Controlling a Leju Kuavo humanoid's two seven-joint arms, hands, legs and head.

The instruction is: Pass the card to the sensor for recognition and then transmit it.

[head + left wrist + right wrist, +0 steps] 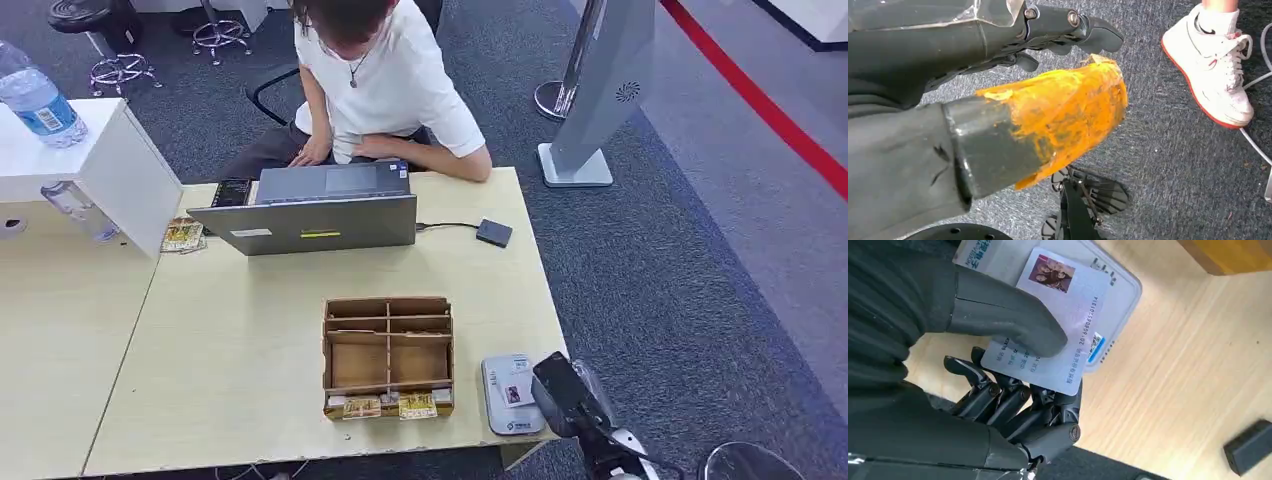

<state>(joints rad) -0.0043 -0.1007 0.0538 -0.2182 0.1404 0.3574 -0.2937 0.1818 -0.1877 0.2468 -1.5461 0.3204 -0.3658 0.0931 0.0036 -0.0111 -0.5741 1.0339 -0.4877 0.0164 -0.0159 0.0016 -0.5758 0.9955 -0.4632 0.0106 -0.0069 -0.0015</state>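
Pale wooden surface (250, 360), dark grey carpet floor (650, 260) under a red barrier belt, white cabinet (110, 160), silver stand (600, 90), chair bases (215, 35)

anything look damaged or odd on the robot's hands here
Yes: the left hand's thumb wears a torn, scuffed orange wrap. The right hand looks sound, pinching the card over the sensor.

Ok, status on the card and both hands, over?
Right robot hand holds card over sensor. Left robot hand low, holds nothing. Nothing in the way.
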